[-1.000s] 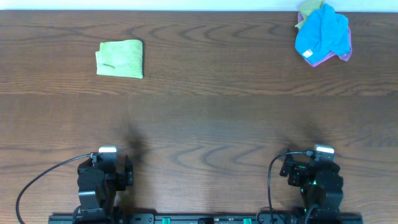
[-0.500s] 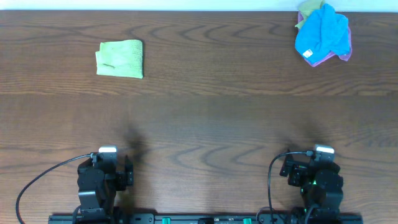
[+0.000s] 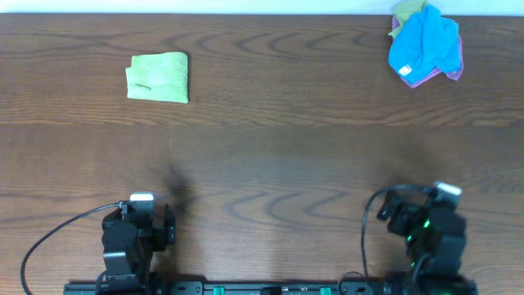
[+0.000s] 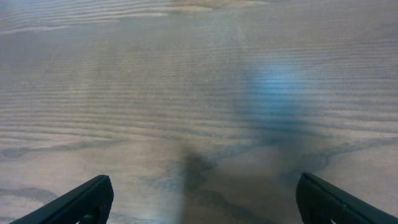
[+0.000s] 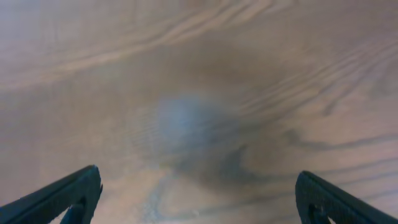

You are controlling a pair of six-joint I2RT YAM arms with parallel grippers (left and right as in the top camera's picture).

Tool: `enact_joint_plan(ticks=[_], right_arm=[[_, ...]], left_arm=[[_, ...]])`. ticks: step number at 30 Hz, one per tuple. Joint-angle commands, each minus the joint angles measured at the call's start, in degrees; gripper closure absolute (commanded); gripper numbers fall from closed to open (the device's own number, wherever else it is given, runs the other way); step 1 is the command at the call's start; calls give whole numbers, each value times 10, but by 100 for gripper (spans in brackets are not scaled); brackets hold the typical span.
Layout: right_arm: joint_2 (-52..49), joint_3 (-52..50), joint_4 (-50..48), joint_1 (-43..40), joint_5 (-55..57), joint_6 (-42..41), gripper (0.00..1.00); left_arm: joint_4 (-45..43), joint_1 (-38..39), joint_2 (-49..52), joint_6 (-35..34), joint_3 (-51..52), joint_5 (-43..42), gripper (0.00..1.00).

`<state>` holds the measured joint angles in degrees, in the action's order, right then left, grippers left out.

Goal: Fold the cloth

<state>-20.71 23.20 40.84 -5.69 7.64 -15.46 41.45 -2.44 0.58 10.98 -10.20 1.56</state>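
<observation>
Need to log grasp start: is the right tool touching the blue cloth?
Apart. Overhead view: right tool at the near edge, blue cloth at the far corner.

The overhead view was sharp and evenly, softly lit. The dark wood bench (image 3: pixel 270 147) showed only two faint, blurred shadows just ahead of the arms, with a washed-out white strip along the top edge. Both wrist views were dimmer, the right one out of focus, its grain smeared, and each had a pale bluish patch of glare and a dark smudge of shadow below it. The left gripper (image 4: pixel 202 205) and right gripper (image 5: pixel 199 199) appeared only as dark, underexposed fingertips in the lower corners.
</observation>
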Motion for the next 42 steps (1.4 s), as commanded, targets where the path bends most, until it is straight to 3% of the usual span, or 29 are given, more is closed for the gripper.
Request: enact_joint_plan(ticks=[1, 13, 26, 32, 42], right_arm=[[-111, 116, 5, -23, 16, -27, 1], [-579, 545, 71, -87, -24, 16, 1], [-908, 844, 55, -138, -106, 92, 1], [-977, 874, 5, -137, -162, 104, 1], [-1040, 872, -96, -136, -161, 104, 1]], left_arm=[[5, 3, -4, 8, 10, 3, 5], [5, 3, -4, 8, 10, 3, 5], [5, 3, -4, 8, 10, 3, 5], [5, 3, -4, 8, 10, 3, 5], [5, 3, -4, 8, 10, 3, 5]])
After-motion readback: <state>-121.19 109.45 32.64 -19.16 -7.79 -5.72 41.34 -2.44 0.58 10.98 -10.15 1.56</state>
